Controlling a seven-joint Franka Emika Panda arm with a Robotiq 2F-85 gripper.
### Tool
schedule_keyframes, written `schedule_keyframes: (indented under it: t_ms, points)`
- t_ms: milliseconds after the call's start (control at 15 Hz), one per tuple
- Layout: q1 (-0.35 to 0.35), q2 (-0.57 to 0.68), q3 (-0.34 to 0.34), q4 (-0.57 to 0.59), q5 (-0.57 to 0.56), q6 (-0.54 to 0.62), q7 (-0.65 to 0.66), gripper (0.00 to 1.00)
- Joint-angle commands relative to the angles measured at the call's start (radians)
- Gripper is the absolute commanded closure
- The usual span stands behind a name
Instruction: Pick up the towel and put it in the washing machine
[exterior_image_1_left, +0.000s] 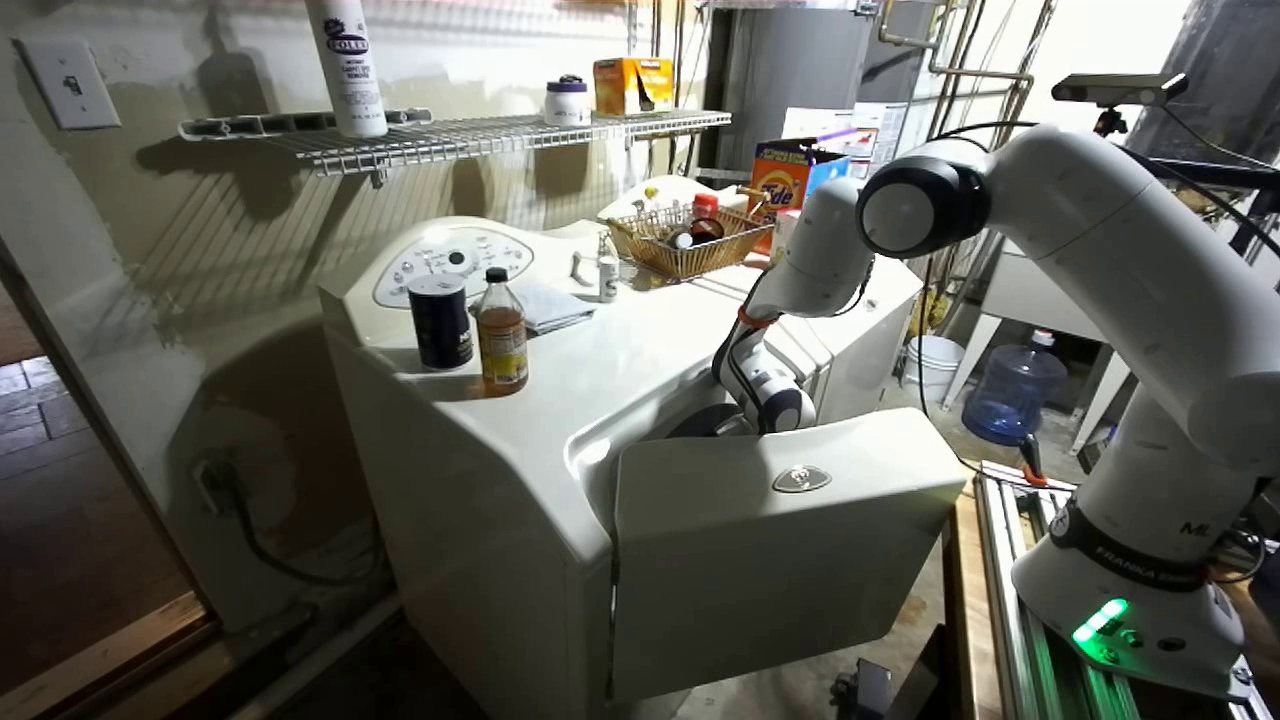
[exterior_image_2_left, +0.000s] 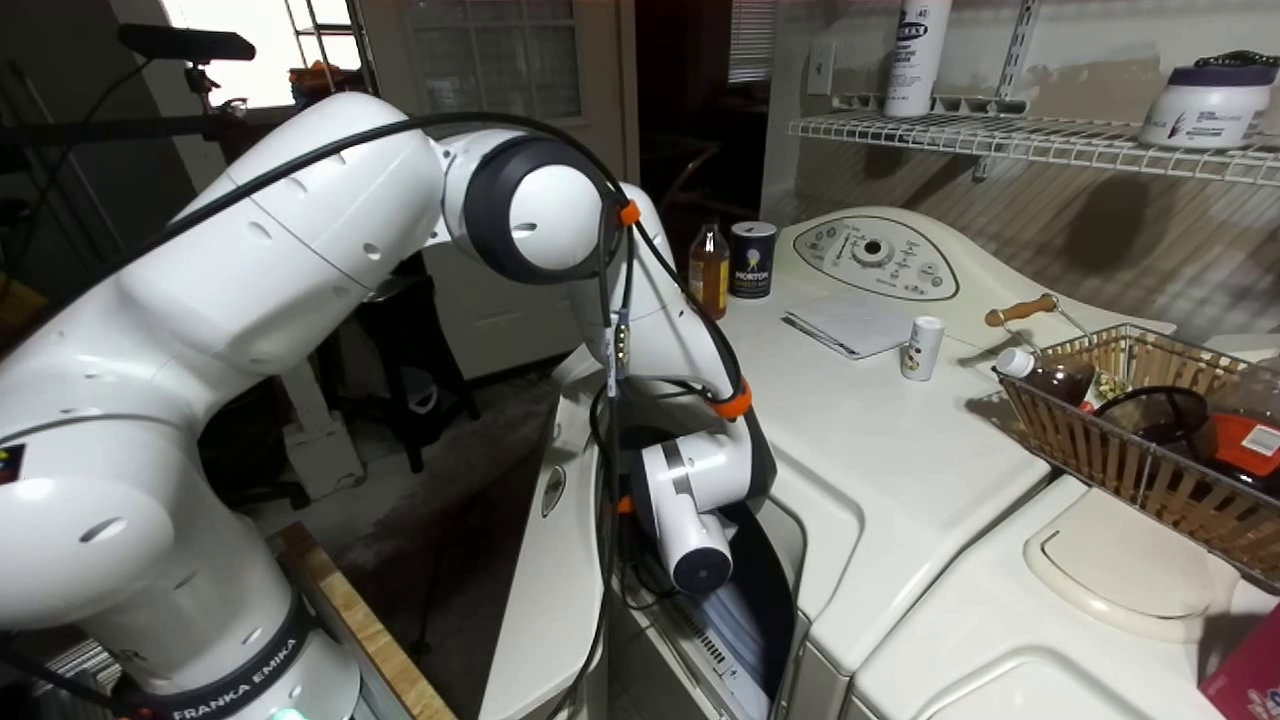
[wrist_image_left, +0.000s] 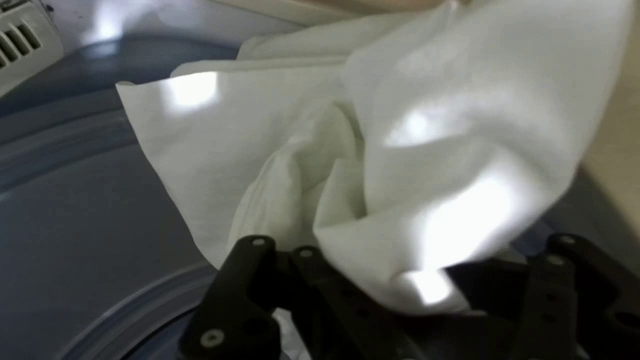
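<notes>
Left of the jaws, the wrist view shows a pale slotted panel (wrist_image_left: 25, 62) and the curved blue-grey wall of the drum opening (wrist_image_left: 100, 200) in the white washing machine (exterior_image_1_left: 480, 490). Straight ahead of the jaws, and draped over them, is the white towel (wrist_image_left: 310, 145), one flat corner reaching left, thick folds bulging right. Beneath it, the black Robotiq gripper (wrist_image_left: 405, 290) is clamped tight on the fabric, though the towel covers the fingertips. Right of the jaws is a blurred beige surface (wrist_image_left: 612, 135), perhaps a machine edge. In both exterior views the arm (exterior_image_1_left: 1130, 270) reaches down beside the swung-out door (exterior_image_1_left: 770, 570), the towel out of sight. The step in hand seems to be feeding it inside: best to push deeper past the rim, let the right-hand folds clear that edge, then part the jaws and withdraw straight.
</notes>
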Motion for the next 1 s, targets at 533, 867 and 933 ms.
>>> schedule_keyframes:
  t_ms: [533,867,933]
  points:
    - [0.031,0.111,-0.027,0.091,0.153,-0.159,-0.108,1.0]
    - [0.048,0.125,-0.029,0.104,0.151,-0.164,-0.101,1.0]
    - [0.047,0.128,-0.028,0.105,0.146,-0.175,-0.101,1.0]
